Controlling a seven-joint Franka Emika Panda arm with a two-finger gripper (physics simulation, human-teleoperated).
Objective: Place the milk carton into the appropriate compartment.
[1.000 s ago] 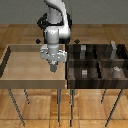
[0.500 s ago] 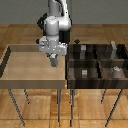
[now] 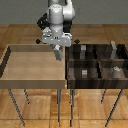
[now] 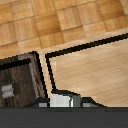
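In the wrist view the milk carton [image 4: 62, 100] shows as a small pale grey-white block held between my fingers. My gripper [image 3: 56, 52] is shut on it. In the exterior view the gripper hangs above the right end of the tan tray [image 3: 30, 75], close to the rim it shares with the dark compartment bin [image 3: 98, 62]. There the carton [image 3: 57, 55] is only a small pale patch at the fingertips. It is lifted off the tray floor.
The dark bin [image 4: 20, 80] is split by walls into several compartments. Small grey blocks [image 3: 85, 73] [image 3: 116, 70] sit in some of them, and one block [image 4: 7, 91] shows in the wrist view. Both containers stand on thin metal legs over a wooden floor.
My gripper has risen from the tray floor with the carton and shifted toward the exterior view's right, nearer the dark bin.
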